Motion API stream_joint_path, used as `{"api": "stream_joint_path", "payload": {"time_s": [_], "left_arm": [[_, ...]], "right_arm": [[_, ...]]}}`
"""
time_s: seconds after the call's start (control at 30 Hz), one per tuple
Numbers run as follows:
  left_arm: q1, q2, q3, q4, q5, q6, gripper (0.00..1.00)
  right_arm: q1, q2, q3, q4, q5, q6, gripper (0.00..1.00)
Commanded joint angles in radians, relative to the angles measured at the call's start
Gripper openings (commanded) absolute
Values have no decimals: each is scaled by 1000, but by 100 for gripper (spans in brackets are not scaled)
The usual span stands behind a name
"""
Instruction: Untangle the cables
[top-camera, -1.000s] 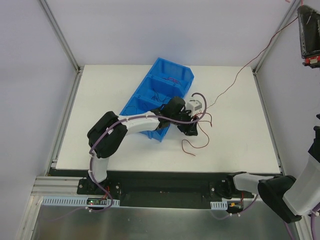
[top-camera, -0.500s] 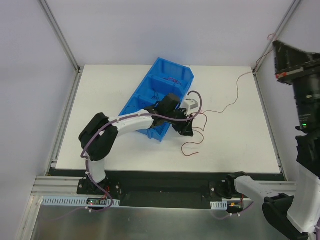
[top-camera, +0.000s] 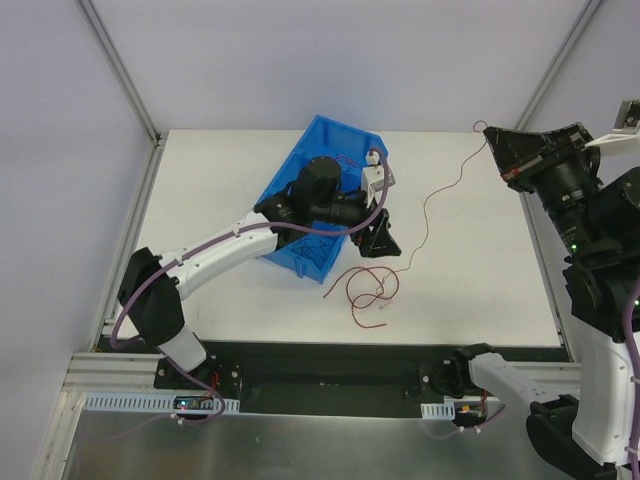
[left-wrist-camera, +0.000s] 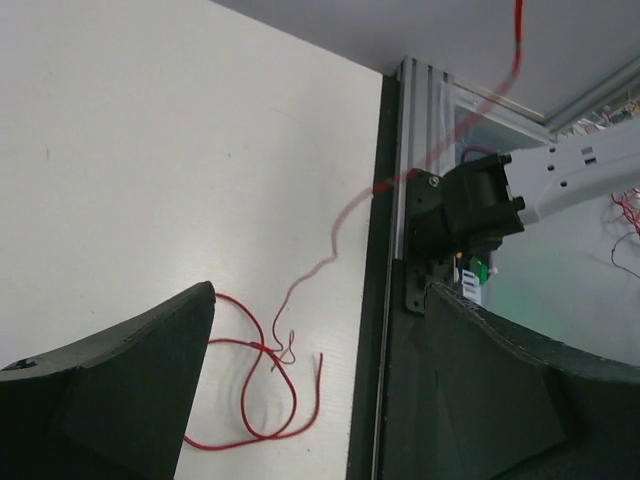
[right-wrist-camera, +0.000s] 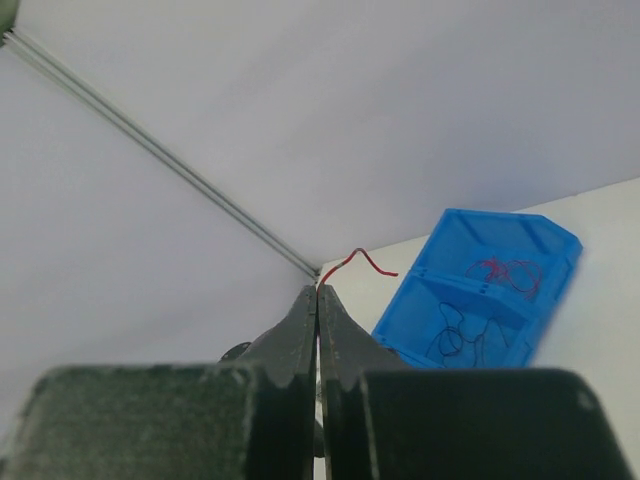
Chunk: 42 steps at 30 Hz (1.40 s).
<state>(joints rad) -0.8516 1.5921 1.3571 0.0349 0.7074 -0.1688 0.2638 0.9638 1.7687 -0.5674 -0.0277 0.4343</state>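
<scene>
My right gripper (right-wrist-camera: 318, 292) is up high at the far right, jaws pressed fully together on one end of a thin red cable (left-wrist-camera: 334, 232) — a short kinked tip pokes out past the fingertips. From there the strand slopes down through the air to the table (top-camera: 470, 290). Its lower end lies there, tangled with a separate, thicker red cable that lies in a few loose loops on the near half, just right of the blue bin (top-camera: 300, 160). My left gripper (top-camera: 381, 240) hangs over the table just beyond those loops, beside the bin's right wall, jaws spread wide with nothing between them. In the bin, the far compartment holds a small bunch of red wires (right-wrist-camera: 503, 270); the next one toward me holds black wires (right-wrist-camera: 462, 335) — both apart from the strand I hold.
</scene>
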Motion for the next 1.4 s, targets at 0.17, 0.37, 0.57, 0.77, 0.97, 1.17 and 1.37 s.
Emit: {"api": "stream_joint_path", "payload": {"time_s": [0.17, 0.37, 0.57, 0.77, 0.97, 1.17, 1.37], "left_arm": [[-60, 130, 135, 126, -86, 92, 84], [-70, 244, 140, 333, -16, -46, 78], [-58, 438, 91, 384, -233, -95, 43], [-49, 510, 65, 264, -250, -51, 34], [-44, 370, 5, 160, -260, 14, 36], [-26, 136, 10, 10, -207, 31, 56], [14, -96, 10, -95, -193, 37, 79]], "right_arm": [[0, 56, 164, 126, -129, 158, 0], [2, 131, 323, 146, -141, 219, 0], [2, 249, 603, 181, -115, 282, 0], [2, 290, 793, 254, 14, 175, 0], [0, 199, 554, 219, 95, 17, 0], [2, 110, 273, 201, 153, -138, 0], [-1, 72, 91, 213, 181, -145, 0]]}}
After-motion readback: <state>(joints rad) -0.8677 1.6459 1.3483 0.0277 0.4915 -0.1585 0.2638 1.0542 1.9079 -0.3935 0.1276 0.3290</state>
